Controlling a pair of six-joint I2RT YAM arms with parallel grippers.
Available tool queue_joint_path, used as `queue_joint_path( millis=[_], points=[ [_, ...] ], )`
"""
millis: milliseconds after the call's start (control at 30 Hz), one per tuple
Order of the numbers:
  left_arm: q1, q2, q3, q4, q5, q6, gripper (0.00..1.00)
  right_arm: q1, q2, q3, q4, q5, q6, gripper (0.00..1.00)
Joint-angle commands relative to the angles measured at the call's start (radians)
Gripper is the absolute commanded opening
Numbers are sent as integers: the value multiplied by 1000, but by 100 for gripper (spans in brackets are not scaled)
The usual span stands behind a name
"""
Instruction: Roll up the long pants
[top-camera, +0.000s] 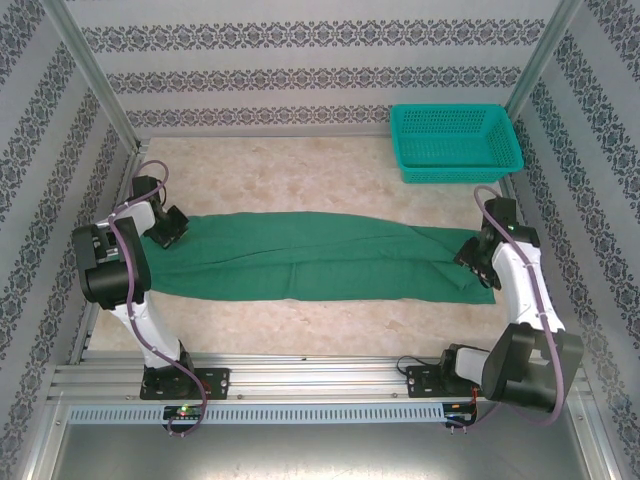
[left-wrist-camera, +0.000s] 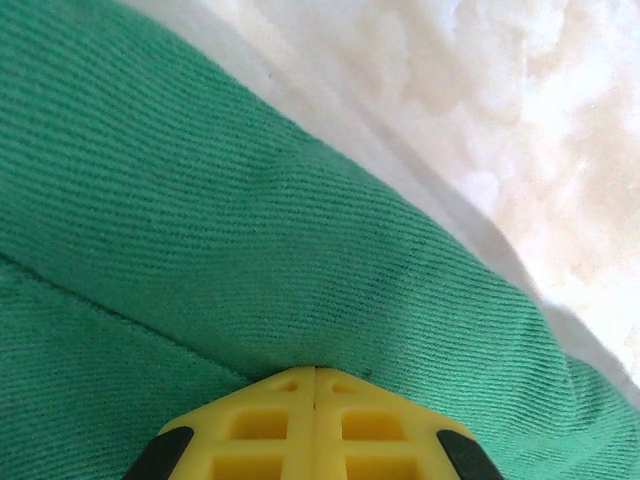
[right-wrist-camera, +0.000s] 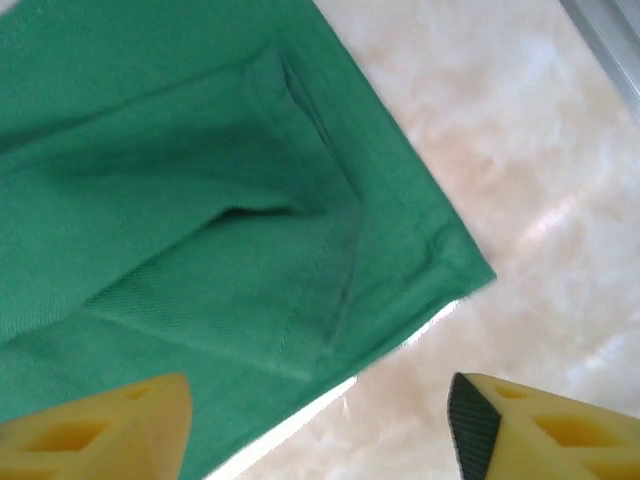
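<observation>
I am looking down at the pants (top-camera: 320, 255), a long strip of green twill that is lying flat across the middle of the bench (top-camera: 300, 180), running from the left side to the right, with soft creases along its length. The bench top is showing a pale, mottled, marble-like surface. The left gripper (top-camera: 165, 228) is sitting at the left end of the cloth; in the left wrist view its yellow, ribbed plastic jaws are pressing together, and a rounded ridge of fabric is gathering right at their tips, so they are pinching the pants. A stitched seam is running across the weave just beside them. The right gripper (right-wrist-camera: 320, 430) is hanging over the right end, its jaws standing wide apart with nothing between them, one over cloth and the other over bare bench. Below it the square hemmed corner is lying flat, with a folded layer and stitching lines showing. A teal mesh basket (top-camera: 455, 143), rectangular and plastic, is resting at the far right corner, well apart from the pants.
</observation>
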Motion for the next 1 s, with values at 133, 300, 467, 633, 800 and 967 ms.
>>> queue_joint_path(
  millis=[133, 300, 467, 633, 800, 967],
  points=[
    [-7, 40, 28, 10, 15, 7, 2, -100, 151, 108, 64, 18, 1, 72],
    [-7, 59, 28, 12, 13, 14, 1, -130, 377, 191, 110, -97, 56, 66],
    [-7, 64, 38, 3, 2, 21, 1, -119, 481, 232, 133, -180, 97, 64],
    [-7, 69, 52, -6, -1, 24, 1, -113, 495, 243, 121, -219, 101, 64],
    [-6, 81, 52, -6, -6, 27, 1, -114, 509, 208, 104, -256, 81, 64],
    [-5, 73, 43, -9, -15, 30, 0, -125, 418, 145, 60, -214, 54, 65]
  ],
)
